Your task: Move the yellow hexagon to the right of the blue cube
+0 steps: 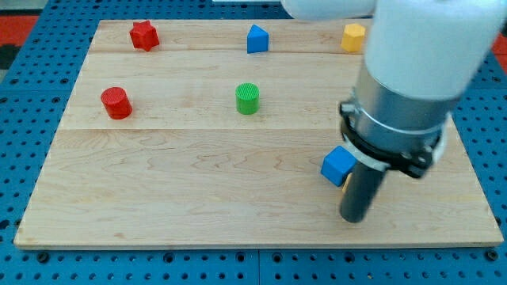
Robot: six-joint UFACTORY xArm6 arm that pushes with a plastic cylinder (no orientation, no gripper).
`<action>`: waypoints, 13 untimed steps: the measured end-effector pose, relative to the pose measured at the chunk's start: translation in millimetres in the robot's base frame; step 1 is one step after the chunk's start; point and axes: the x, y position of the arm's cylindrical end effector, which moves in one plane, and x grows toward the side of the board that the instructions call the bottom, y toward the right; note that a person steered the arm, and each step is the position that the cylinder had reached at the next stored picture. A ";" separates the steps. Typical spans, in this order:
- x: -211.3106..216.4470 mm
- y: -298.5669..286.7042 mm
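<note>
The yellow hexagon [353,36] sits near the board's top edge, towards the right, partly behind the arm's white body. The blue cube [338,165] lies at the lower right of the board. My tip [353,219] rests on the board just below and to the right of the blue cube, and the rod is close against the cube's right side. A small sliver of yellow [346,180] shows between the cube and the rod; I cannot tell what it is. The tip is far from the yellow hexagon.
A red star [144,35] lies at the top left and a blue house-shaped block [257,39] at the top middle. A red cylinder [116,103] is at the left and a green cylinder [247,98] in the middle. The wooden board [198,182] lies on a blue pegboard.
</note>
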 end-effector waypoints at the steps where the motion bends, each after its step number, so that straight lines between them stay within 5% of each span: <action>1: -9.3 109.4; 4: -302.6 132.9; 5: -370.5 86.6; 6: -385.3 9.2; 7: -333.0 32.0; 9: -347.1 93.2; 11: -249.6 46.6; 13: -265.3 5.4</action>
